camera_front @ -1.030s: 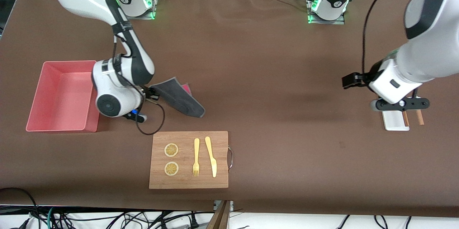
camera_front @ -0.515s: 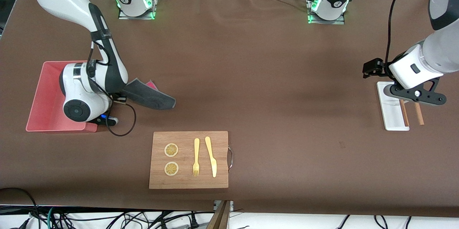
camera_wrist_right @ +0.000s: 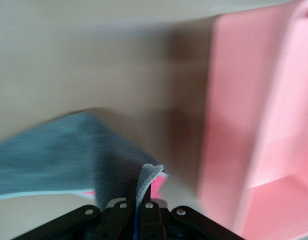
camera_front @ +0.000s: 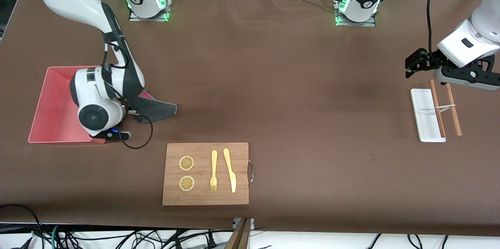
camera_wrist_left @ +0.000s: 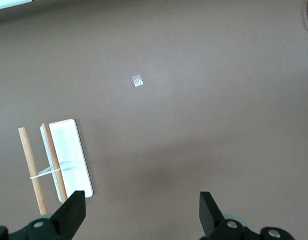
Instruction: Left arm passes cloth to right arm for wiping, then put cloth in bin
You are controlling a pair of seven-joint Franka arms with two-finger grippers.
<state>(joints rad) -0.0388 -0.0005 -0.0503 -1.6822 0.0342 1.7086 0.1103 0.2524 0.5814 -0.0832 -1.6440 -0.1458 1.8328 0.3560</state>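
The cloth (camera_front: 154,109), dark grey face up with a bit of magenta at its edge, hangs from my right gripper (camera_front: 131,109) beside the salmon-pink bin (camera_front: 54,102), toward the right arm's end of the table. In the right wrist view the gripper (camera_wrist_right: 142,195) is shut on a pinched fold of the cloth (camera_wrist_right: 68,150), with the bin (camera_wrist_right: 259,125) close by. My left gripper (camera_front: 418,64) is open and empty, up over the table at the left arm's end; in the left wrist view its jaws (camera_wrist_left: 142,210) stand wide apart.
A wooden cutting board (camera_front: 206,173) holds two lemon slices, a fork and a knife, nearer the front camera. A small white tray (camera_front: 425,118) with two banded wooden sticks (camera_front: 445,104) lies at the left arm's end; both show in the left wrist view (camera_wrist_left: 68,155).
My right gripper has carried the cloth toward the bin. My left arm has lifted away from the white tray, uncovering the tray and sticks.
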